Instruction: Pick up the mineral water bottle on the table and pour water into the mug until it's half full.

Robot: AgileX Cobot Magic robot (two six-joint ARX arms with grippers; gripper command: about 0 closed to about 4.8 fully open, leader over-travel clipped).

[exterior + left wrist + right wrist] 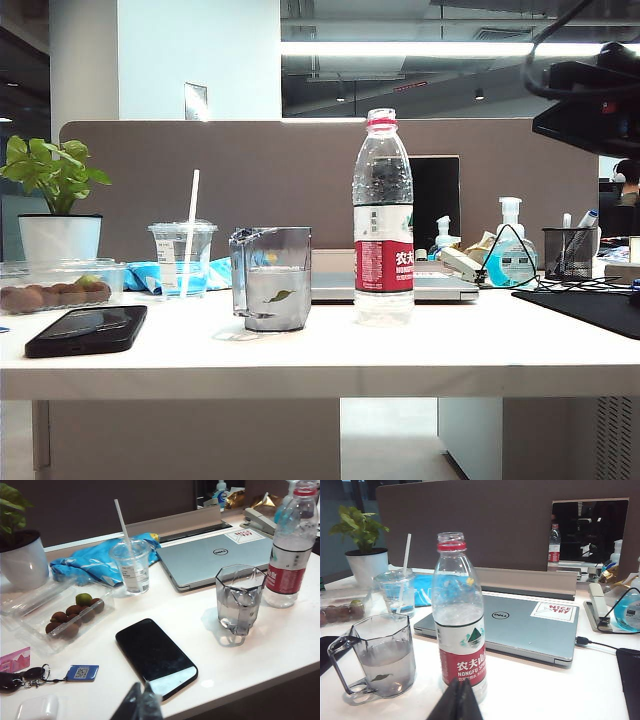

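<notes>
- Bottle (458, 625) stood upright and uncapped on the tabletop (320, 350), just ahead of the right claw (456, 700), whose fingers were pressed together on nothing.
- Mug (384, 656), clear smoky plastic with angular sides, sat beside the bottle, already holding roughly half its depth of water; pouring looked finished.
- Left claw (140, 702) hung near a glossy black phone (156, 656), fingers narrow, empty as far as could be seen.

A grey-brown partition panel (300, 170) backs the tabletop (320, 350). Above it, at twelve o'clock, a white ceiling light strip (420, 48) glows; a white pillar (200, 60) rises at eleven o'clock.
</notes>
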